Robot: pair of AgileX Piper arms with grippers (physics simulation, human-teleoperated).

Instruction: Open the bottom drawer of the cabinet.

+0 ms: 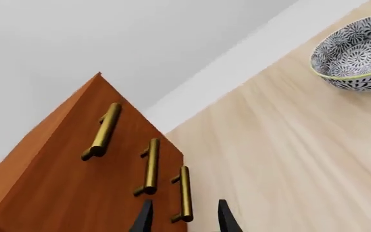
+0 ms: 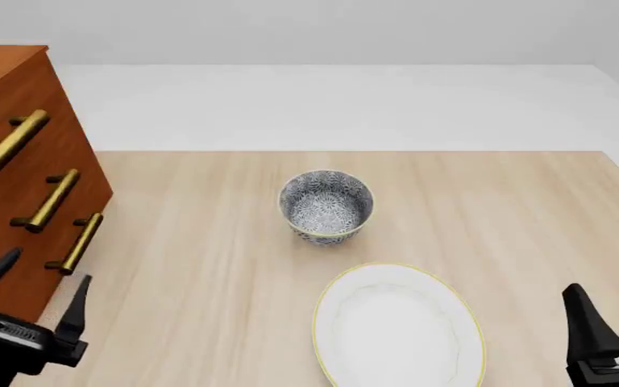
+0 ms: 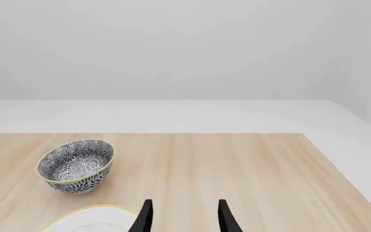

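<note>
Pale wood covers the table [image 2: 503, 201], its grain running away from the arms toward a far edge that meets a plain white floor and a light grey wall.

At the table's left edge stands the cabinet [image 2: 9, 89], tall, reddish-brown, its front turned toward the table's middle and carrying three brass bar handles one under another. The bottom drawer [image 2: 46, 278] is the lowest of the three fronts, sitting flush with the two above it, and its handle [image 2: 77, 243] is the one nearest the tabletop.

Toward the near edge, right of centre, lies a white oval plate [image 2: 396, 330] with a thin yellow rim. Just beyond it, near the table's middle, sits a bowl [image 2: 326, 205] patterned in dark blue and white, apart from the plate.

The left gripper [image 2: 32, 290] hangs at the near left corner with its two dark fingers spread, nothing between them. In the left wrist view the bottom handle [image 1: 184, 193] shows between the fingertips and a little beyond them, not touched by either.

The right gripper [image 2: 611, 314] waits at the near right corner, well apart from the cabinet, fingers likewise parted and empty, pointing toward the far edge.
</note>
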